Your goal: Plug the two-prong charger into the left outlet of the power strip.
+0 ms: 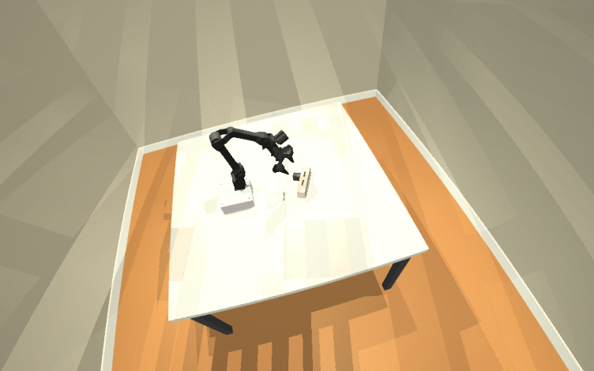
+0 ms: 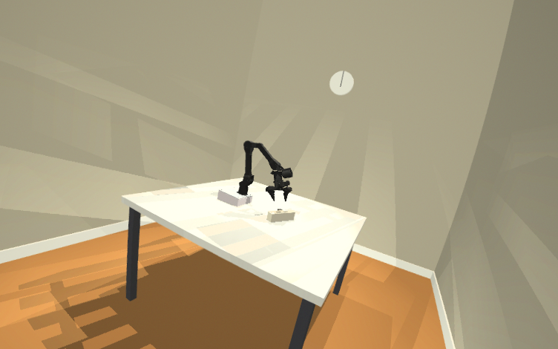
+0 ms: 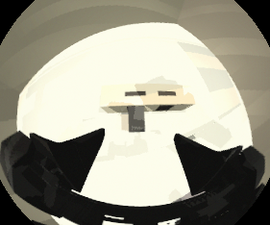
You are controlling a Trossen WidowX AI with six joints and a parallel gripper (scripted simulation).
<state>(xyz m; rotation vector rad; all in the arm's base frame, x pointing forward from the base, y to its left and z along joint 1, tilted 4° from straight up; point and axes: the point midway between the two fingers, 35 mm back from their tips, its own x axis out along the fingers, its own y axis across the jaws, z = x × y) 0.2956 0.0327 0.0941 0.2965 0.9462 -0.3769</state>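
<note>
Gripper has its fingers wide apart, nothing between them. Tips stand off the charger, which sits against the arm-facing side of the power strip, at the left opening as the wrist view has it. Right opening has no plug in it.

My read: charger is in or nearly in, step in hand is backing off and checking. Prongs hidden, so can't confirm full depth or that the shutter gave way. Retreat straight along the plug axis, fingers wide, no sideways brush; a snag could cock the charger or drag the strip. If it's proud, line up square behind it and push level so both prongs load the shutter evenly. Don't lever it.

Charger: small dark grey block, boxy, looks like hard plastic, faint marking on the end nearest the fingers. Strip: long beige bar, flat faces, crisp edges, two dark slots on top. Likely light enough to slide if shoved off axis. Surface is white, looks smooth, glare washes out detail. Arm base: pale box, well apart from the strip.
</note>
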